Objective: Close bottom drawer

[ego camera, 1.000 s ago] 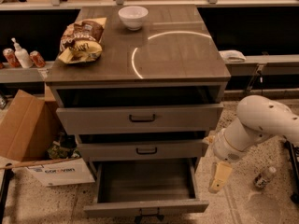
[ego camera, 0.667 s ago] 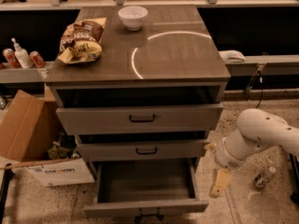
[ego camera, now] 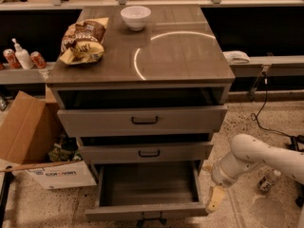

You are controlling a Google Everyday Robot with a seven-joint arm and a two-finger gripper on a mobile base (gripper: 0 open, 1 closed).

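The bottom drawer (ego camera: 147, 212) is the narrowest of three grey wood-look drawers and is pulled far out, showing its empty inside. Its low front panel has a small black bar handle (ego camera: 149, 218) at the picture's lower edge. The medium drawer (ego camera: 145, 152) and the wide top drawer (ego camera: 142, 120) above it stand slightly open. My gripper (ego camera: 214, 199) hangs from the white arm (ego camera: 251, 158) low on the right. It is just beside the bottom drawer's front right corner, pointing down toward the floor.
A white bowl (ego camera: 135, 17) and a snack bag (ego camera: 83, 41) lie on the cabinet top (ego camera: 180, 56). An open cardboard box (ego camera: 33, 151) stands on the floor at left. A black cable (ego camera: 263, 113) and a small bottle (ego camera: 268, 180) are on the floor at right.
The arm has lowered, and the gripper has moved down and slightly left, closer to the bottom drawer's front right corner. The drawers have not moved.
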